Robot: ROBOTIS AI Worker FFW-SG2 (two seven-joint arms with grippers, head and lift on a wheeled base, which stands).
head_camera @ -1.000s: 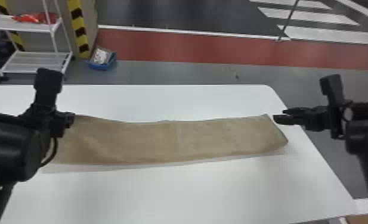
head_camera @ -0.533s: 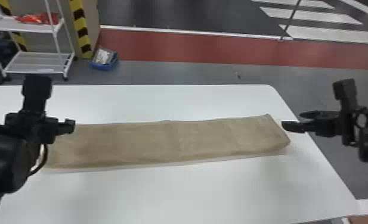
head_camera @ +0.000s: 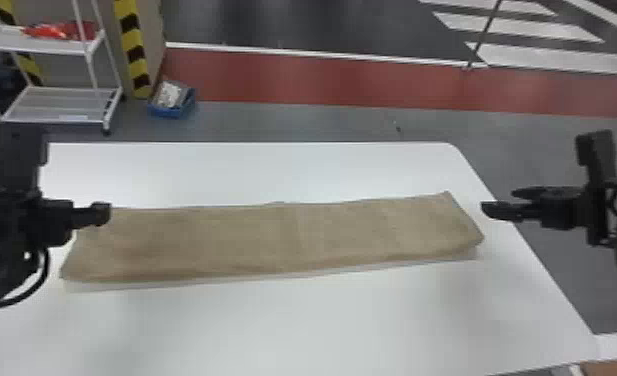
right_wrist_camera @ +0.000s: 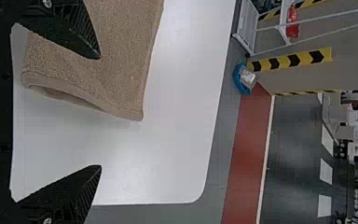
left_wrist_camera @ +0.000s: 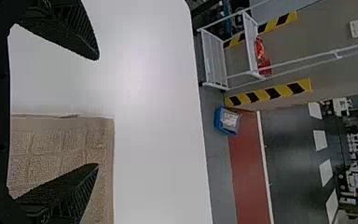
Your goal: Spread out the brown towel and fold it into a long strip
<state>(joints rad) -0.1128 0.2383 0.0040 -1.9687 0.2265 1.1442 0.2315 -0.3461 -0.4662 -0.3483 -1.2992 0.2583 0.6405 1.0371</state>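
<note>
Head view, and the left gripper has its jaws wide apart, released, by the far left corner of the brown towel! Over at the right edge of the tabletop hangs the right gripper (jaws spread too, folks). The towel lies lengthwise as a long strip, its right end near that edge; beyond the far edge, a white cart and blue bin.

White shelf rack; blue bin; red floor strip.
</note>
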